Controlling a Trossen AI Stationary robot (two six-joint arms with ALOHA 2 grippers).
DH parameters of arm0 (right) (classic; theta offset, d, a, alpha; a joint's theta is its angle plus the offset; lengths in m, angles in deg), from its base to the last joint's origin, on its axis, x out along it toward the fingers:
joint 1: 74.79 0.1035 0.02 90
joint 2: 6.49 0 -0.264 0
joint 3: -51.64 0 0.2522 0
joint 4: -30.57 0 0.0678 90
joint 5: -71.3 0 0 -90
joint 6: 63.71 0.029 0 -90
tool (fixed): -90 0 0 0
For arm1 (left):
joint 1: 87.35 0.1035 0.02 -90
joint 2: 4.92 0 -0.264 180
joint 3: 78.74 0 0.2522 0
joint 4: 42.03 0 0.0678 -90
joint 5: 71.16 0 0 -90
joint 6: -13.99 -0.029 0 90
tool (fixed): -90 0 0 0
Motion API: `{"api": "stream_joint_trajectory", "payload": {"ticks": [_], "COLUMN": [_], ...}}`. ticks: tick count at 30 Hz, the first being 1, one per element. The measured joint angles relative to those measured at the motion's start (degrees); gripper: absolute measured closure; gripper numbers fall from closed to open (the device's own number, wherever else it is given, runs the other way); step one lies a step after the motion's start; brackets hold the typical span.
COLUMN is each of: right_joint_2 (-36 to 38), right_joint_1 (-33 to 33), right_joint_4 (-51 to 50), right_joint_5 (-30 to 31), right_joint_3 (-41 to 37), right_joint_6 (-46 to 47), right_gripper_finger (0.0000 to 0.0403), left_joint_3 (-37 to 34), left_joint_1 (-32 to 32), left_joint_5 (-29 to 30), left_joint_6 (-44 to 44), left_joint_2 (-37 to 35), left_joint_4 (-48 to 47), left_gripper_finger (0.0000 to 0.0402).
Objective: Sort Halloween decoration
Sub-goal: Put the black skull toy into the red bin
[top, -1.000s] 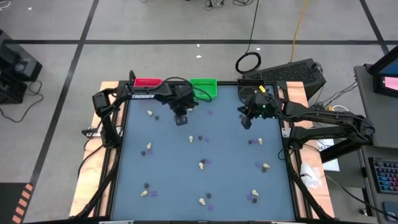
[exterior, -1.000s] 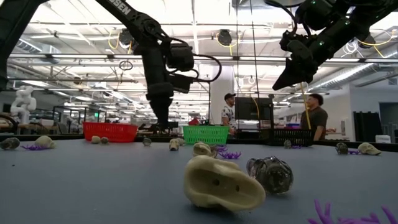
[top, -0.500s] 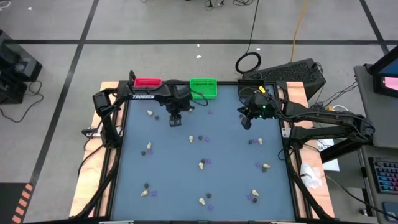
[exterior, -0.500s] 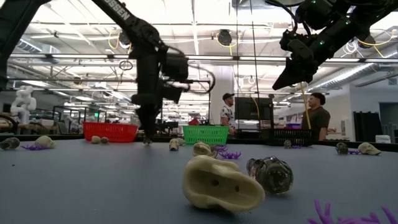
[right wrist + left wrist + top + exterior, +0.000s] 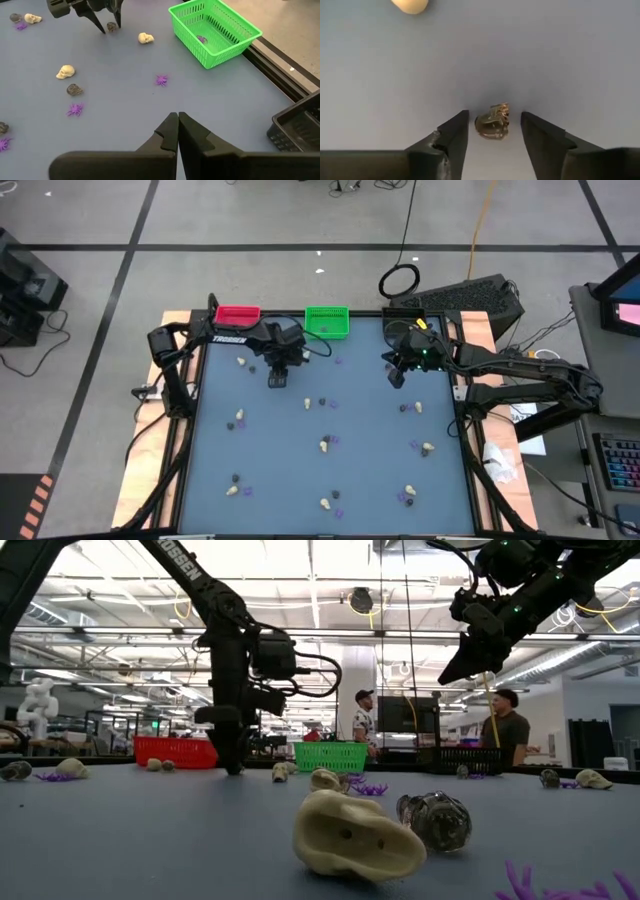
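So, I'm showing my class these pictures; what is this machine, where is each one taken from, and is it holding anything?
Two robot arms work at a table. One camera looks down from above, one sits at table height, one rides on each wrist. Small skulls and purple spiders lie scattered; red, green and black bins stand at the far edge. The left gripper is open around a dark skull, not holding it. The right gripper hangs shut and empty.

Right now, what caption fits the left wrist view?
Open left gripper straddling a dark skull on the table, a cream skull beyond.
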Motion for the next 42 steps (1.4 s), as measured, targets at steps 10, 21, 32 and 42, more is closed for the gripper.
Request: {"api": "stream_joint_trajectory", "payload": {"ticks": [10, 21, 32, 42], "right_joint_2": [0.00, 0.00, 0.00, 0.00], "right_joint_1": [0.00, 0.00, 0.00, 0.00], "right_joint_4": [0.00, 0.00, -0.03, -0.03], "right_joint_5": [0.06, 0.06, 0.02, -0.09], "right_joint_3": [0.00, 0.00, 0.04, 0.04], "right_joint_6": [0.08, 0.08, 0.05, -0.12], "right_gripper_finger": [0.0403, 0.0403, 0.0403, 0.0403], "left_joint_3": [-0.04, 3.41, 7.96, 8.35], "left_joint_1": [0.17, 0.27, 5.29, 15.89], "left_joint_5": [-1.29, -0.60, 5.03, 10.88], "left_joint_6": [-1.29, -1.29, 0.18, 4.19], "left_joint_2": [0.11, 0.44, -0.95, -11.84], "left_joint_4": [0.08, -3.32, -13.51, -18.13], "left_gripper_finger": [0.0346, 0.0346, 0.0346, 0.0346]}}
